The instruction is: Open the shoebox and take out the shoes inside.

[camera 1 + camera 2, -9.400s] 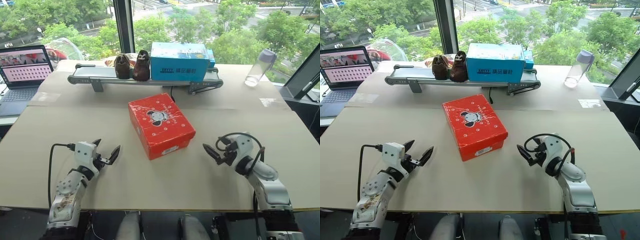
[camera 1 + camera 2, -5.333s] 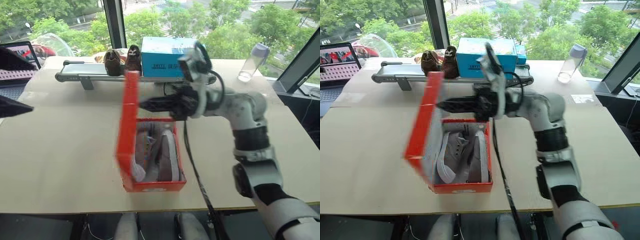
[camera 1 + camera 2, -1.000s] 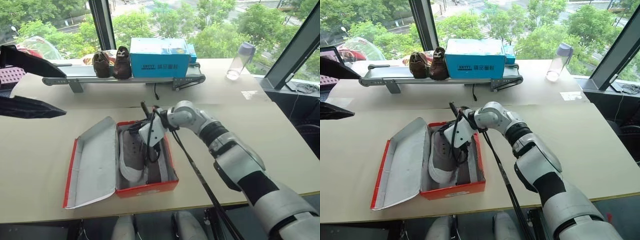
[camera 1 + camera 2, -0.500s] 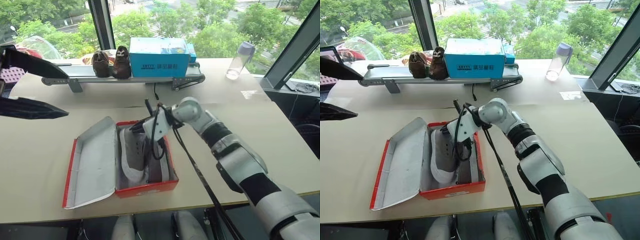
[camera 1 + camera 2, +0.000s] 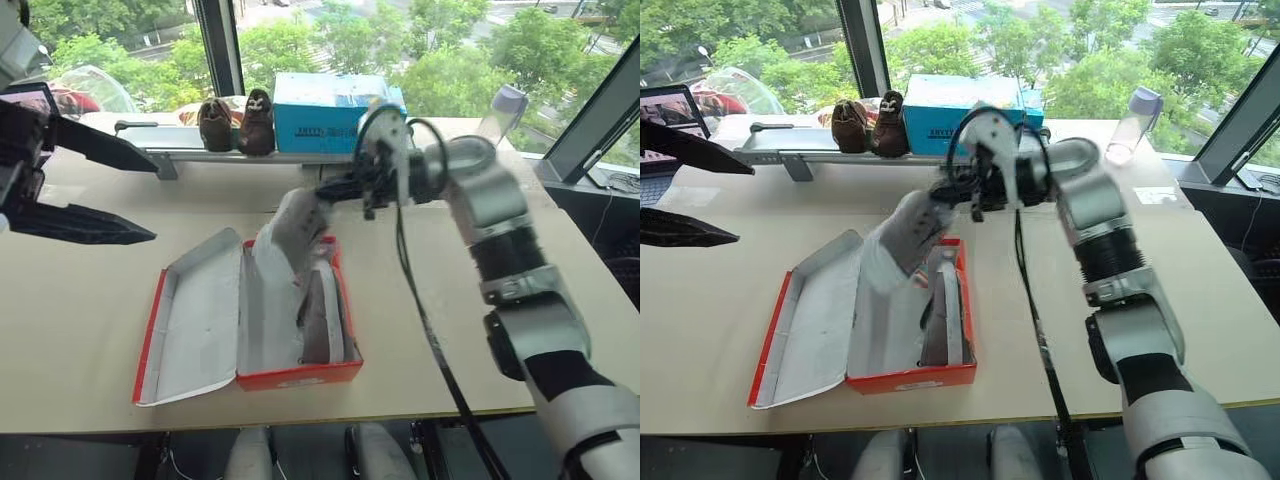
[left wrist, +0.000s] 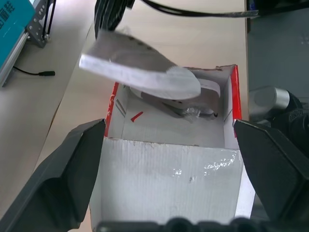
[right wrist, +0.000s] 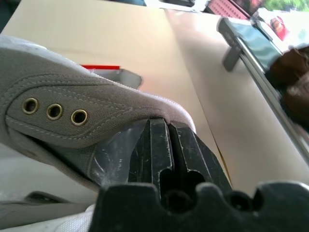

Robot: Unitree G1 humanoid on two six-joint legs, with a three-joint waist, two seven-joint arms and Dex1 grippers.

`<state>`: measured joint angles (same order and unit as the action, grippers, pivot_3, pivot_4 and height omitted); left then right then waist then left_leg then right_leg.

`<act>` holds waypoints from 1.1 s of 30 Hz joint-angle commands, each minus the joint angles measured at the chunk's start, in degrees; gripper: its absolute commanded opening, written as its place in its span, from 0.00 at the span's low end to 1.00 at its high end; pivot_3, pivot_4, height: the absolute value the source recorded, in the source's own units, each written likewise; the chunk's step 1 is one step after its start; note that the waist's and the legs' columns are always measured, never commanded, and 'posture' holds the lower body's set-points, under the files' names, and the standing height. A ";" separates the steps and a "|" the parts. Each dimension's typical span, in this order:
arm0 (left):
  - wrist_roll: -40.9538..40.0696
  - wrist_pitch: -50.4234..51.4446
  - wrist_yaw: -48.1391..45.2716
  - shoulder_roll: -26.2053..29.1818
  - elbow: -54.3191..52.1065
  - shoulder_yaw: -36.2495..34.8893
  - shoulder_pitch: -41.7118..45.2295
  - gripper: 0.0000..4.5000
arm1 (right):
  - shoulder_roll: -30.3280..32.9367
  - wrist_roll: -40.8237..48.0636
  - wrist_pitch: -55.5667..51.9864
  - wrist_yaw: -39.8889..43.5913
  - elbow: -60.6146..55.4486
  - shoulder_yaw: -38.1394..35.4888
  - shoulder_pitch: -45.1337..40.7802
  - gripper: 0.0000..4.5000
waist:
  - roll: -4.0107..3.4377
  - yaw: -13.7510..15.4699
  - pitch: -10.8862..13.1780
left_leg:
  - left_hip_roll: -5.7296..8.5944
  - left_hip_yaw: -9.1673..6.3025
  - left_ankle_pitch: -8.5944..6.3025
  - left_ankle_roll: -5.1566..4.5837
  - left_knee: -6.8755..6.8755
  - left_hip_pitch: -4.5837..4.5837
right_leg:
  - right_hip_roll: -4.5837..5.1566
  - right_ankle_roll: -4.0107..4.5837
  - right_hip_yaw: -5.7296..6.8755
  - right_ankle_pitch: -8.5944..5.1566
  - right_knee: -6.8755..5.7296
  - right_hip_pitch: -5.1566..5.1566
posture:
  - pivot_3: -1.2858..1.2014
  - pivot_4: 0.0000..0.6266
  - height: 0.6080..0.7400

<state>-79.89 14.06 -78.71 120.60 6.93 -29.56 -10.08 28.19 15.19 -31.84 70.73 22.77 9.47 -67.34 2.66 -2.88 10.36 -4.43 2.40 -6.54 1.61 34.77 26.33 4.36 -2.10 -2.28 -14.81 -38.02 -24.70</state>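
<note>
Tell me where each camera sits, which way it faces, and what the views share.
Left and right eye views: head, looking down over the table; right gripper lifts a grey sneaker above the open red shoebox.
Left wrist view: looks between open left gripper fingers into the shoebox, second sneaker inside.
Right wrist view: along shut fingers pinching the sneaker's edge.
Shared: the lifted sneaker.

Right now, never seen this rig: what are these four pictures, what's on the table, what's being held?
A two-armed humanoid robot. Two pictures come from its head, looking down over the arms; the other two from a camera on each wrist. On the beige table lies a red cardboard shoebox, lid flat open, one grey-beige sneaker inside. The right gripper, jaws shut, holds the other sneaker lifted above the box. The left gripper is open. Behind: brown shoes, blue box, plastic bottle.
</note>
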 commanded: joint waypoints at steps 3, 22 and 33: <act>-5.42 -7.86 -0.12 5.01 5.15 -5.38 -8.35 1.00 | 9.71 4.36 -19.87 -1.79 -2.72 -6.17 -2.88 0.01 | -0.03 0.59 0.02 | 0.01 0.10 0.01 -0.01 0.01 0.10 | 0.04 0.09 -0.02 0.06 0.00 -0.16 | 0.52 0.24 1.00; -7.65 -15.05 -0.07 8.40 9.60 -17.54 -27.57 1.00 | 19.79 15.03 -60.66 -26.95 1.45 -17.37 5.98 0.01 | -0.44 0.18 0.27 | 0.03 0.29 0.05 -0.03 0.06 0.62 | 0.04 0.03 -0.16 0.16 0.03 -0.63 | 0.52 0.24 1.00; -6.26 -13.79 -0.57 8.40 10.87 -18.64 -28.35 1.00 | 24.08 16.85 -56.59 -23.72 -8.51 -15.48 17.34 0.01 | -0.58 0.39 0.35 | 0.06 0.28 0.06 -0.03 0.20 0.61 | 0.06 -0.09 -0.17 0.23 0.03 -0.52 | 0.52 0.24 1.00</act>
<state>-86.10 0.11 -79.18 128.91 16.23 -46.48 -39.24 49.78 29.83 -89.81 44.58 18.80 -5.35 -49.52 2.08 -2.49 10.71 -4.37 2.68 -6.49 1.58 34.94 26.94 4.42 -2.20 -2.45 -14.58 -37.98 -25.23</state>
